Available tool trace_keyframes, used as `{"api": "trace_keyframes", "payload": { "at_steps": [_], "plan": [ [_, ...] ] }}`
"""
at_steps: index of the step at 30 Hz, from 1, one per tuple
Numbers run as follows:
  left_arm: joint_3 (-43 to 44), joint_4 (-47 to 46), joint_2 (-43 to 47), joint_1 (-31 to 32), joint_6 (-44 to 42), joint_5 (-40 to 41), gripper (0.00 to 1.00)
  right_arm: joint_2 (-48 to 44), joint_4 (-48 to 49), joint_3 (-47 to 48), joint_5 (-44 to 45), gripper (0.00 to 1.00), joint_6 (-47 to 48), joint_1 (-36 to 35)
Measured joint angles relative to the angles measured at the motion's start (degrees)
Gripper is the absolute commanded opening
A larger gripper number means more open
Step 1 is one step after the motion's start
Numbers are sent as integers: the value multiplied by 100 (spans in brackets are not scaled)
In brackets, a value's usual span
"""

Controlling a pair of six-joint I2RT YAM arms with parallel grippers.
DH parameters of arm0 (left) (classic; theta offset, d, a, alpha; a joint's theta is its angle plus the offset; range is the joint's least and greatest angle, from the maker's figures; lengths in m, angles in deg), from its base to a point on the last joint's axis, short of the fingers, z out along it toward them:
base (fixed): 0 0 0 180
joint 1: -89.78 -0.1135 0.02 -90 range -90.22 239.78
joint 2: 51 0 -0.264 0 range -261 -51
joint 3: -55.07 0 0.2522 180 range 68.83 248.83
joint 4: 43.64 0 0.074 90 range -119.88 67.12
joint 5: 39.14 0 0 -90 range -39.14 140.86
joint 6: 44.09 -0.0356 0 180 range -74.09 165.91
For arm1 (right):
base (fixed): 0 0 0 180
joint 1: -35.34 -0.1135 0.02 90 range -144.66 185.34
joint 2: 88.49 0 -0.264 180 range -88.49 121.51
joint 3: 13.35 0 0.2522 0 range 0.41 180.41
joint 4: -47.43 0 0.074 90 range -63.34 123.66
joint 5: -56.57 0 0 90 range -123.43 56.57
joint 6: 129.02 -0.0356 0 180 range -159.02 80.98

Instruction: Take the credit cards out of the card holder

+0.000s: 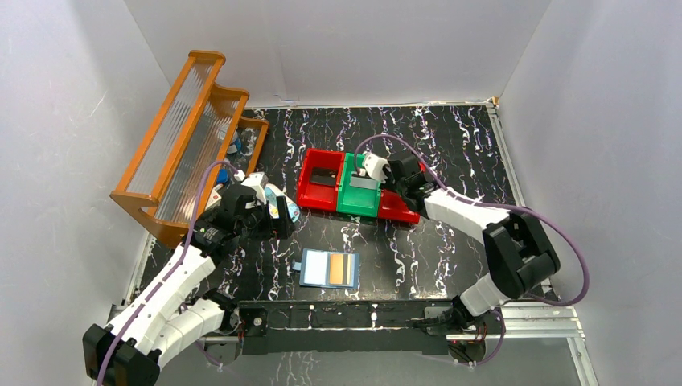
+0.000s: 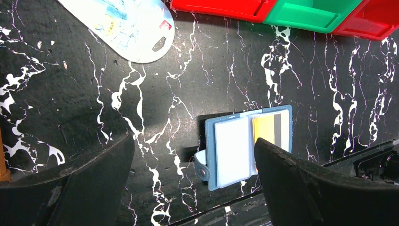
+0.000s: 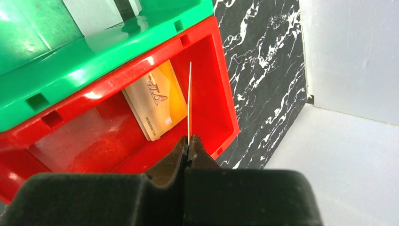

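Observation:
The card holder (image 1: pixel 328 269) lies open near the table's front edge, a blue wallet with a snap tab. In the left wrist view the card holder (image 2: pixel 247 146) shows a pale pocket (image 2: pixel 234 149) and a tan-orange credit card (image 2: pixel 264 128) with a dark stripe. My left gripper (image 2: pixel 194 141) hovers to the left of and behind it, open and holding nothing. My right gripper (image 3: pixel 189 139) is shut on a thin credit card (image 3: pixel 189 99) seen edge-on, held over the right-hand red bin (image 3: pixel 226 94). Another tan-orange card (image 3: pixel 157 101) lies inside that bin.
Red and green bins (image 1: pixel 358 186) stand side by side mid-table; the left red one holds a dark rectangle (image 1: pixel 324 178). A white-and-blue oval case (image 2: pixel 127 23) lies by the left arm. A wooden rack (image 1: pixel 185 137) leans at the back left. White walls enclose the table.

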Motion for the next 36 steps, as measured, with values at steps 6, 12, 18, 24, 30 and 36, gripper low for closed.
{"api": "trace_keyframes", "payload": {
  "at_steps": [6, 12, 18, 24, 30, 36],
  "plan": [
    [0, 0, 0, 0, 2, 7, 98, 474, 153, 39, 13, 5, 267, 61],
    [0, 2, -17, 0, 0, 7, 98, 680, 356, 42, -96, 5, 479, 151],
    [0, 0, -17, 0, 0, 4, 98, 850, 553, 42, -197, 9, 667, 258],
    [0, 2, -17, 0, 0, 4, 98, 1067, 577, 55, -284, 12, 763, 282],
    [0, 0, -17, 0, 0, 4, 98, 1130, 560, 59, -317, 28, 758, 295],
    [0, 0, -44, 0, 0, 2, 98, 1067, 476, 59, -358, 42, 625, 334]
  ]
}}
